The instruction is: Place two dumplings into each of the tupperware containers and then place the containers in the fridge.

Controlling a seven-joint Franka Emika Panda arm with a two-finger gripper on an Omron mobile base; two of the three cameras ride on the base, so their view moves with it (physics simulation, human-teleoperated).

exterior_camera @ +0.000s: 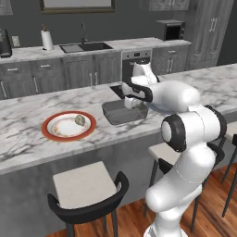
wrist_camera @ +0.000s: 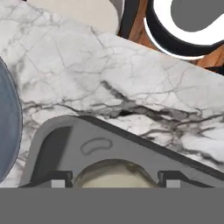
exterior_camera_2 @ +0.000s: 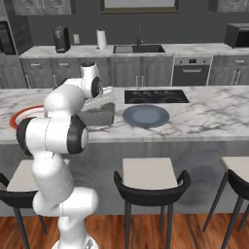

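A grey tupperware container (exterior_camera: 115,115) (exterior_camera_2: 101,116) (wrist_camera: 57,144) sits on the marble island counter. My gripper (exterior_camera: 131,104) (wrist_camera: 113,180) hangs just over its inside, shut on a pale dumpling (wrist_camera: 114,174) that fills the gap between the two fingertips (wrist_camera: 61,179). Another dumpling (exterior_camera: 79,120) lies on the red-rimmed white plate (exterior_camera: 51,134) to the container's left. The fridge is out of view.
A round blue-grey plate (exterior_camera_2: 146,116) (wrist_camera: 6,122) lies right of the container, in front of the black cooktop (exterior_camera_2: 155,96). Stools (exterior_camera: 85,185) (exterior_camera_2: 148,175) stand along the island's near side. The back counter holds a sink (exterior_camera: 85,46) and a paper towel roll (exterior_camera: 47,40).
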